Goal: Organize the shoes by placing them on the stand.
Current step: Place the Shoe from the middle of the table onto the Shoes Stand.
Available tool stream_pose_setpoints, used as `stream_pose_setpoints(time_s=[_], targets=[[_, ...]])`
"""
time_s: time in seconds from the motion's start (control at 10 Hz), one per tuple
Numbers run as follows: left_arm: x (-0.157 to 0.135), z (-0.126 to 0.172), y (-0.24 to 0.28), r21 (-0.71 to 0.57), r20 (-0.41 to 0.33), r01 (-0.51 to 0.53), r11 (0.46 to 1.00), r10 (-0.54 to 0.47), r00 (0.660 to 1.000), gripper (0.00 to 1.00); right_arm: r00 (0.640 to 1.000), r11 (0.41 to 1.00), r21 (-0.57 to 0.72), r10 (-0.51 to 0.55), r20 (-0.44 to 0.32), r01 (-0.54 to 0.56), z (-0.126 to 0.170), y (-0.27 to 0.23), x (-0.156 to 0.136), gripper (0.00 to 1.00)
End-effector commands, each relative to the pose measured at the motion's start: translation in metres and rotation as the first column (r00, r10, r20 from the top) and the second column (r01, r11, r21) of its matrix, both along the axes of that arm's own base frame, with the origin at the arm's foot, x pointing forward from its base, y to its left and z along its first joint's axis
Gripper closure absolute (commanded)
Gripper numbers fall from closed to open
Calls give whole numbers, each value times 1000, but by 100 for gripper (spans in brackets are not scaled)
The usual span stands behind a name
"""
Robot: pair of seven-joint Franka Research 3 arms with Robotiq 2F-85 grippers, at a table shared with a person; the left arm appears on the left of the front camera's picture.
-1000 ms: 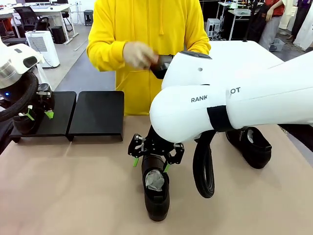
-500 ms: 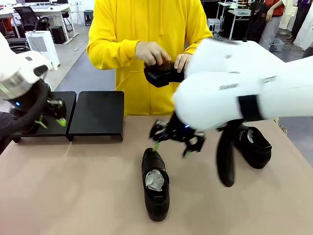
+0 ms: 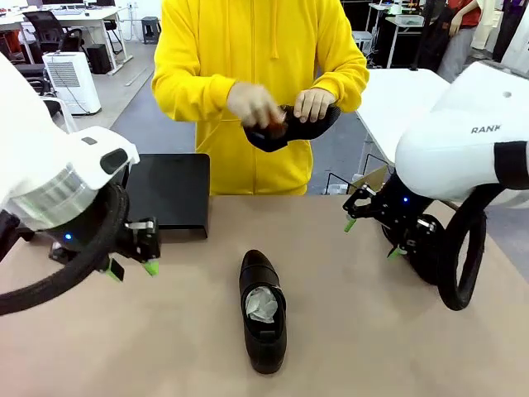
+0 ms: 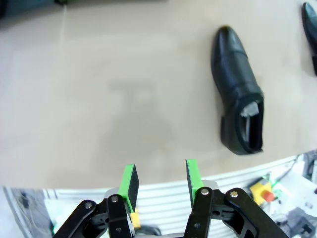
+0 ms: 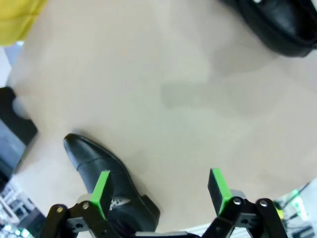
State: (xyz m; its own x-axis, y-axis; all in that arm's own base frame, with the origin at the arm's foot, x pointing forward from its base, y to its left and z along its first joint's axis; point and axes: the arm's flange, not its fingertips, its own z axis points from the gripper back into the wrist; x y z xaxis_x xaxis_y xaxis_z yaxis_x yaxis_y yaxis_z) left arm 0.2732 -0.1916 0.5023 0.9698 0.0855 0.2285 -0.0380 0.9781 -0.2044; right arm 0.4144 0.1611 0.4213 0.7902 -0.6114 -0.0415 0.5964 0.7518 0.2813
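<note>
One black shoe stuffed with white paper lies on the table's middle, toe pointing away; it also shows as the shoe and the shoe. A second shoe lies at the right, partly behind my right arm. The person holds a third shoe in both hands above the far edge. One black platform of the stand sits at the far left; my left arm covers what is beside it. My left gripper hangs open and empty left of the middle shoe. My right gripper is open wide, empty, between the two table shoes.
The person in a yellow hoodie stands at the far edge. My right arm's black cable loop hangs over the right shoe. Bare tan tabletop lies around the middle shoe. The table's near edge runs below my left gripper.
My right arm has pulled back from above the middle shoe to the right. My left arm has come away from the stand toward the table's front. The person's hands have shifted on the held shoe.
</note>
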Motion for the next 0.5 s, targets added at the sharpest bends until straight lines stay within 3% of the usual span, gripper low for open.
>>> stream_pose_setpoints(time_s=[0.0, 0.1, 0.3, 0.4], targets=[[-20, -13, -18, -53, -51, -44, 998, 41, 998, 47, 998, 998, -11, 57, 14, -57, 7, 7, 1, 0], [-27, -20, -33, -16, -94, -64, 998, 62, 994, 47, 998, 998, -11, 57, 14, -57, 7, 7, 1, 0], [-37, -38, -65, -43, -173, -14, 999, 7, 985, 47, 998, 998, -11, 57, 14, -57, 7, 7, 1, 0], [-38, -48, -80, -46, -170, 1, 999, -9, 985, 47, 998, 998, -11, 57, 14, -57, 7, 7, 1, 0]])
